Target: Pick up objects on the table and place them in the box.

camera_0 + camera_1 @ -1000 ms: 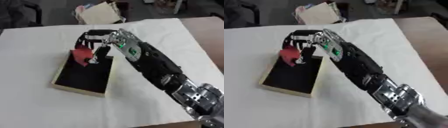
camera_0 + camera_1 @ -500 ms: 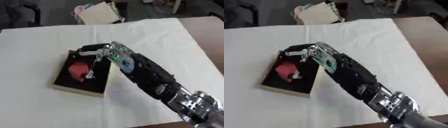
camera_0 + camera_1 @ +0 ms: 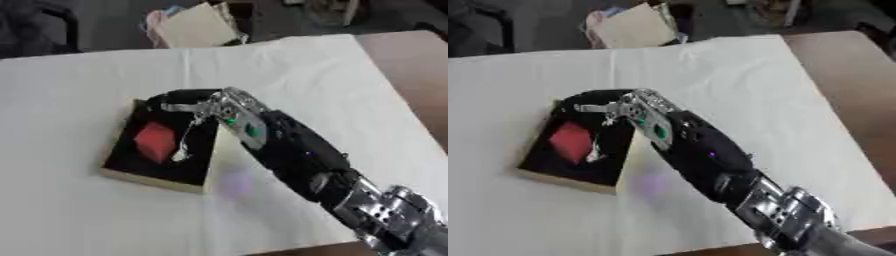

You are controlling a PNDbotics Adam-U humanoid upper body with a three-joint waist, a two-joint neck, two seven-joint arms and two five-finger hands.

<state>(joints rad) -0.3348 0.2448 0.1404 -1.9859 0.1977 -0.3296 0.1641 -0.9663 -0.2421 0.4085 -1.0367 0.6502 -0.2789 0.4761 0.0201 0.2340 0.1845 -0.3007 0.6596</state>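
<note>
1. One red block (image 3: 156,141) lies flat on the dark floor of the box (image 3: 198,183), just left of and below the right hand (image 3: 188,107), apart from its fingers.
2. The right hand hangs over the box's upper right part, holding nothing; one slim finger (image 3: 185,145) points down beside the block, though whether the fingers are spread cannot be told.
3. The block looks plain red, angular, roughly diamond-shaped from above.
4. The box has pale wooden walls and sits on the white-covered worktop (image 3: 79,85).

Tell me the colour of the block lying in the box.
Red. The block lies on the box's black floor, clearest in the left eye view.
</note>
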